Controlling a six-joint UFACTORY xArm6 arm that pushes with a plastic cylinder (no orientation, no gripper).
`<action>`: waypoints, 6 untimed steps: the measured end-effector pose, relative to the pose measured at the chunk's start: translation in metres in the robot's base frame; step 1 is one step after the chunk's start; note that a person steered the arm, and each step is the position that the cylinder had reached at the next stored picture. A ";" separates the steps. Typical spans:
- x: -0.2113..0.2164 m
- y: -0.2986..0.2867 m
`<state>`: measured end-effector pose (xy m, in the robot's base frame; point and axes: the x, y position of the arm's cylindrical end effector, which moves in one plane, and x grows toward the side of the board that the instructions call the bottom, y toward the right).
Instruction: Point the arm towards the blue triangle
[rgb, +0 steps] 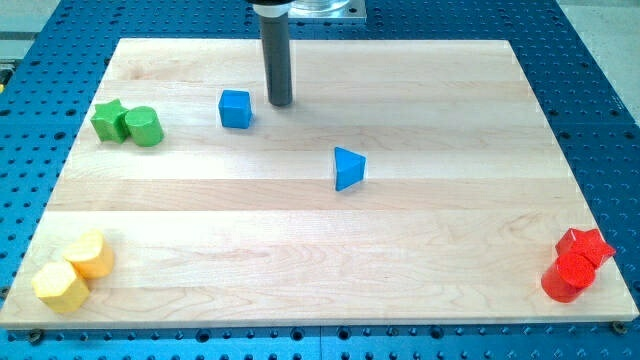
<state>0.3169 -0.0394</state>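
Camera view, and we carry no jaws at all, only a straight dark rod hanging upright from the view's top. My tip rests on the counter, holding nothing, just beside the blue cube on its right, not touching. Blue triangle sits below and right of my tip, well apart. Green star and green cylinder touch, far left of the triangle; yellow blocks lower left, red blocks lower right.
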 end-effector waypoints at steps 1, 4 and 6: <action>-0.006 0.030; 0.000 0.117; 0.087 0.142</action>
